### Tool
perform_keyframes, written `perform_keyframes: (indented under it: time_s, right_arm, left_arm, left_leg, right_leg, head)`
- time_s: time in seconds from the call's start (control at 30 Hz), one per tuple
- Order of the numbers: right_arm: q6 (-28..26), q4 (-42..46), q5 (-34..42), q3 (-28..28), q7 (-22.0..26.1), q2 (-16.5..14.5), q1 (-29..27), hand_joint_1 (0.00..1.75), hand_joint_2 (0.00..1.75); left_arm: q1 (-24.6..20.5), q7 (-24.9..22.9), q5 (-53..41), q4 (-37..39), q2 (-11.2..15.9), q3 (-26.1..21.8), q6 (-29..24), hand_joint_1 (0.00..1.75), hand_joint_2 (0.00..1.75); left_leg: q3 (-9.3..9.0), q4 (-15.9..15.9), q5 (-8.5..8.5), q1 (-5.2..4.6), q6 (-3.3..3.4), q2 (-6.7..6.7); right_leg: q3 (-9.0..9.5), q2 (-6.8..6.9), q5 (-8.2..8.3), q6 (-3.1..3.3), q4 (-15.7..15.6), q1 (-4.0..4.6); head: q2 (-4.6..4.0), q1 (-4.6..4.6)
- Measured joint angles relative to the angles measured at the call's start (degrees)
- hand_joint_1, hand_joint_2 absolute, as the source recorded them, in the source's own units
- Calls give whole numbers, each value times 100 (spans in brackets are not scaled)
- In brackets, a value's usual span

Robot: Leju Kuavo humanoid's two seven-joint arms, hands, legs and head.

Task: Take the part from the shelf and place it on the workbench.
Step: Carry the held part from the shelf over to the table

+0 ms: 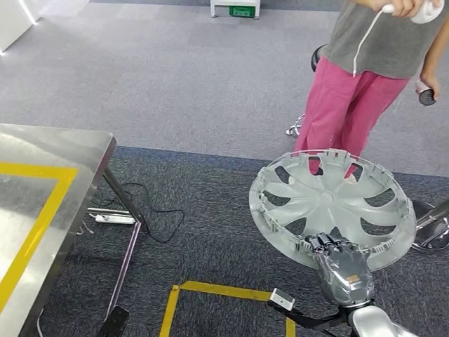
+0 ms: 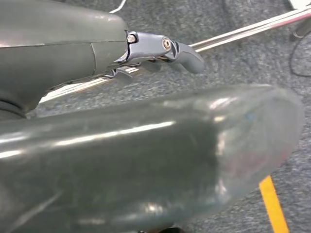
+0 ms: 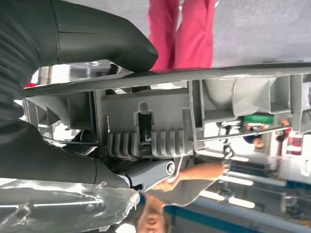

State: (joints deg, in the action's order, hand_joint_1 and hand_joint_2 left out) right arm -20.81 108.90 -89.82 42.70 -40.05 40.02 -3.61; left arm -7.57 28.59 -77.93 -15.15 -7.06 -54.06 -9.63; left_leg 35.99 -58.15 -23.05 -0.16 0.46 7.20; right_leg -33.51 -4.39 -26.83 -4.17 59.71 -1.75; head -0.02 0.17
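counter (image 1: 79, 151): the steel counter with yellow tape stands at our left, well apart from the part; nothing of ours rests on it yet.
person (image 1: 365, 77): a person in pink trousers stands just beyond the part, holding a white controller.
hubcap (image 1: 328, 203): the grey plastic hubcap, the task's part, hangs in the air over the dark carpet, lying nearly flat with its clip rim up, at our right side and off the shelf.
right hand (image 1: 339, 263): our right hand is clamped on the hubcap's near rim, thumb over one face and fingers under the other, as the right wrist view shows (image 3: 110, 111).
left hand (image 2: 161, 48): our left hand hangs over the carpet holding nothing; its fingers look stretched out and apart.
tape square (image 1: 222, 291): yellow tape marks the floor below the part.
step in hand: we judge we are carrying the part toward the counter.
how to do it well: we should keep the disc level, since a one-edge grip lets the far side sag; swing wide of the person, bring the rim over the counter's edge, lower until it rests flat, and only then let go.
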Motion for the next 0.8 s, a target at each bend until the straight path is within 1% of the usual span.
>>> perform_keyframes:
  time_s: [0.03, 0.07, 0.1, 0.13, 0.17, 0.2, 0.23, 0.27, 0.3, 0.33, 0.37, 0.4, 0.43, 0.47, 0.5, 0.53, 0.57, 0.6, 0.63, 0.67, 0.7, 0.73, 0.77, 0.8]
  right_arm:
    - [1, 2, -1, -1, 1, 2, 0, 175, 175]
    - [2, 2, 1, -2, 2, 4, 2, 175, 175]
    - [4, 3, 2, -7, 2, 7, -1, 175, 175]
    - [5, 8, 3, -13, 1, 9, -10, 175, 175]
    - [7, 15, 3, -23, -1, 14, -23, 175, 175]
    - [8, 22, 3, -37, -3, 20, -37, 175, 175]
    - [10, 28, 3, -51, -4, 26, -48, 175, 175]
    - [14, 31, 3, -67, -4, 31, -54, 175, 175]
    - [20, 31, 3, -82, -4, 35, -57, 175, 175]
    - [27, 32, 3, -96, -4, 37, -61, 175, 175]
    - [37, 36, 3, -110, -5, 39, -66, 175, 175]
    - [46, 44, 3, -123, -5, 41, -70, 175, 175]
    - [53, 58, 3, -135, -6, 45, -78, 175, 175]
    - [61, 72, 3, -145, -5, 51, -87, 175, 175]
    - [67, 84, 2, -152, -5, 57, -92, 175, 175]
    - [72, 93, 2, -159, -4, 63, -98, 175, 175]
    - [76, 100, 1, -167, -3, 66, -99, 175, 175]
    - [78, 108, 2, -176, -1, 69, -98, 175, 175]
    - [80, 120, 2, -187, 0, 73, -102, 175, 175]
    - [82, 130, 3, -196, 1, 79, -110, 175, 175]
    - [84, 137, 3, -204, 2, 87, -120, 175, 175]
    - [85, 141, 2, -209, 2, 93, -131, 175, 175]
    - [85, 142, 1, -213, 3, 98, -140, 175, 175]
    - [85, 142, 0, -215, 3, 101, -146, 175, 175]
  left_arm:
    - [13, -1, 0, 0, 1, 1, 1, 0, 0]
    - [32, -3, 0, 0, 5, 0, 1, 0, 0]
    - [47, -4, 1, 0, 7, 0, 1, 0, 0]
    - [49, -6, 1, 0, 4, 2, 2, 0, 0]
    - [41, -7, 1, 0, -2, 5, 2, 0, 0]
    - [29, -7, 1, 0, -13, 10, 2, 0, 0]
    - [20, -8, 3, 0, -22, 20, 2, 0, 0]
    - [19, -9, 5, 0, -28, 33, 3, 0, 0]
    - [21, -11, 8, 0, -30, 46, 4, 0, 0]
    - [24, -13, 10, 0, -30, 59, 5, 0, 0]
    - [25, -15, 11, 0, -29, 70, 5, 0, 0]
    - [22, -15, 13, 0, -28, 79, 6, 0, 0]
    - [12, -16, 13, 0, -28, 88, 7, 0, 0]
    - [-2, -17, 15, 0, -30, 96, 8, 0, 0]
    - [-16, -18, 17, 0, -32, 101, 10, 0, 0]
    - [-24, -19, 19, 0, -33, 104, 13, 0, 0]
    - [-26, -20, 21, 0, -34, 105, 15, 0, 0]
    - [-22, -24, 23, 0, -35, 107, 17, 0, 0]
    - [-23, -30, 25, 0, -31, 110, 18, 0, 0]
    - [-33, -37, 27, 0, -29, 114, 20, 0, 0]
    - [-45, -43, 30, 0, -29, 120, 25, 0, 0]
    - [-58, -47, 31, 0, -28, 127, 34, 0, 0]
    - [-61, -51, 32, 0, -32, 134, 45, 0, 0]
    - [-56, -56, 30, 0, -36, 142, 57, 0, 0]
  left_leg:
    - [25, 0, 20, 9, -30, 59]
    - [42, 8, 32, 21, -55, 83]
    - [68, -30, 3, 15, -78, 1]
    - [134, -158, -83, 6, -98, -148]
    - [259, -409, -230, -3, -115, -338]
    - [436, -771, -412, -12, -130, -517]
    - [633, -1168, -580, -6, -137, -604]
    - [790, -1484, -683, -2, -137, -639]
    - [858, -1623, -685, -1, -129, -649]
    - [817, -1549, -589, -3, -116, -654]
    - [665, -1270, -421, -10, -96, -685]
    - [452, -894, -242, -27, -68, -781]
    - [240, -514, -130, -62, -45, -914]
    - [89, -236, -70, -90, -21, -1028]
    - [15, -86, -63, -114, -1, -1099]
    - [1, -28, -84, -132, 15, -1084]
    - [3, -17, -76, -124, 41, -1014]
    - [-8, 4, -67, -114, 67, -941]
    - [-24, 22, -58, -96, 97, -871]
    - [-41, 40, -48, -74, 124, -802]
    - [-49, 45, -43, -59, 144, -732]
    - [-51, 45, -43, -52, 158, -661]
    - [-54, 44, -43, -51, 165, -584]
    - [-57, 44, -45, -51, 169, -508]
  right_leg:
    - [11, 46, 6, 37, -11, 12]
    - [6, 114, 16, 74, -11, 20]
    - [14, 176, 22, 111, -17, 26]
    - [23, 245, 26, 151, -27, 31]
    - [31, 320, 26, 185, -37, 38]
    - [35, 395, 21, 212, -39, 54]
    - [35, 474, 15, 232, -40, 69]
    - [37, 550, 8, 242, -40, 81]
    - [42, 622, 1, 249, -39, 90]
    - [50, 692, -7, 252, -39, 96]
    - [65, 759, -17, 250, -39, 102]
    - [84, 820, -30, 241, -40, 107]
    - [99, 880, -50, 221, -32, 123]
    - [113, 936, -67, 197, -31, 139]
    - [127, 993, -82, 173, -34, 155]
    - [143, 1060, -93, 147, -44, 169]
    - [169, 1126, -104, 123, -63, 170]
    - [180, 1108, -132, 93, -51, 164]
    - [154, 1007, -196, 68, 32, 153]
    - [63, 851, -311, 46, 235, 142]
    - [-109, 661, -473, 32, 574, 131]
    - [-329, 537, -649, 25, 995, 126]
    - [-553, 477, -781, 17, 1390, 125]
    - [-718, 454, -822, 13, 1643, 125]
  head:
    - [0, -3]
    - [0, -3]
    - [0, -11]
    - [0, -21]
    - [0, -31]
    - [0, -40]
    - [0, -43]
    - [0, -42]
    - [0, -43]
    - [0, -44]
    - [0, -44]
    - [0, -44]
    - [0, -45]
    - [0, -40]
    - [0, -34]
    - [0, -28]
    - [0, -22]
    - [0, -19]
    - [0, -14]
    - [0, -6]
    - [0, 9]
    - [0, 20]
    - [0, 28]
    - [0, 33]
